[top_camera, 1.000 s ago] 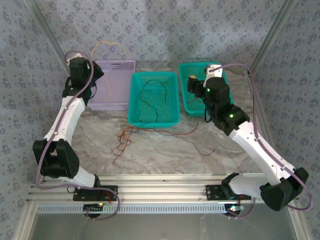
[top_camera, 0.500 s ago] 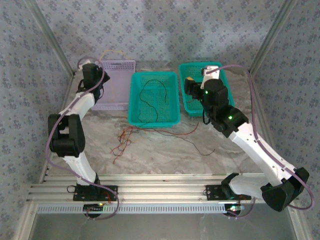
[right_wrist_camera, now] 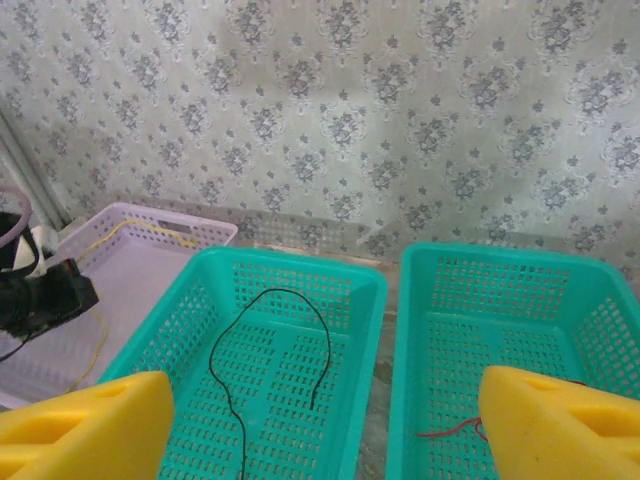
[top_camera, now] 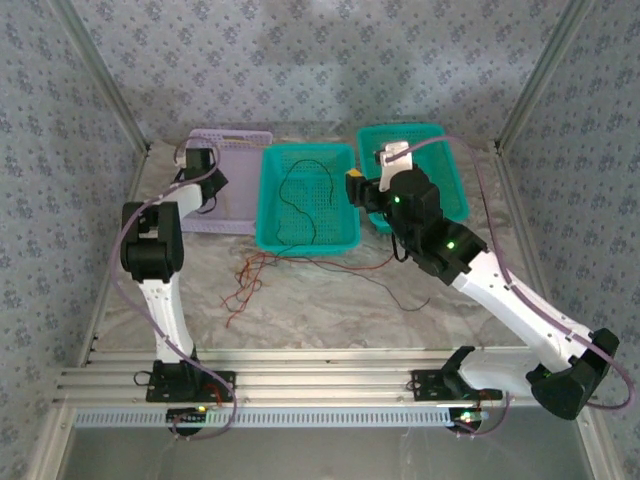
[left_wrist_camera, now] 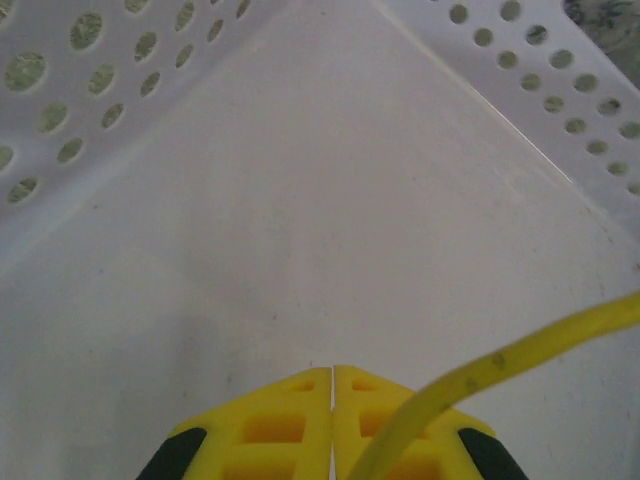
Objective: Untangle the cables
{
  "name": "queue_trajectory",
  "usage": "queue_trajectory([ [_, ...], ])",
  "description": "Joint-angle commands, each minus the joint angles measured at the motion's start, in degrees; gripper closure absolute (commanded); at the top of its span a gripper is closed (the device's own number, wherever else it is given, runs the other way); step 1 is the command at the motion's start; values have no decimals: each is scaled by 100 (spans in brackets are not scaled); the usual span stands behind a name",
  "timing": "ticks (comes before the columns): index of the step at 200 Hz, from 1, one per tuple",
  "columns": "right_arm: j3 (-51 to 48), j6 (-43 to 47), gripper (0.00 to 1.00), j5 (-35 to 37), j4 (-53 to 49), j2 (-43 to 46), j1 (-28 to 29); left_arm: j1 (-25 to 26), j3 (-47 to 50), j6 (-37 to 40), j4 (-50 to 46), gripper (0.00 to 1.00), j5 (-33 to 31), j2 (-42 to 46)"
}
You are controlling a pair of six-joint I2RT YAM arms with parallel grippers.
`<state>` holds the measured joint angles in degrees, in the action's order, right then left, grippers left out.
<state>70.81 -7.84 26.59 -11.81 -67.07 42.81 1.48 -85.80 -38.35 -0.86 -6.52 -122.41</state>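
Yellow cable (left_wrist_camera: 520, 355) slanting up-right, gripped in left pincer (left_wrist_camera: 332, 378), right pincer (right_wrist_camera: 325, 428) released

Soft, even light, probably from overhead, leaves only faint shadows on the counter (top_camera: 330, 310). The top view is slightly hazy. At the left wrist, the yellow cable (left_wrist_camera: 500, 362) and left tool (left_wrist_camera: 332, 376) blur near the lens.

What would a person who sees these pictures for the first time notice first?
A tangle of red cables lies on the table before the middle teal basket, which holds one black cable. In the lilac basket on the left, the left end effector is closed, apparently on a yellow cable.
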Motion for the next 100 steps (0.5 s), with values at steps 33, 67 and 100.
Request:
queue_trajectory([
  [33,179,212,18,-19,-251,-163,125,-112,-553,-397,-499,78,180,-64],
  [67,262,229,18,-84,-358,-284,179,-112,-550,-437,-636,73,271,-55],
  [100,315,256,18,-110,-413,-333,228,-112,-406,-480,-633,59,307,33],
])
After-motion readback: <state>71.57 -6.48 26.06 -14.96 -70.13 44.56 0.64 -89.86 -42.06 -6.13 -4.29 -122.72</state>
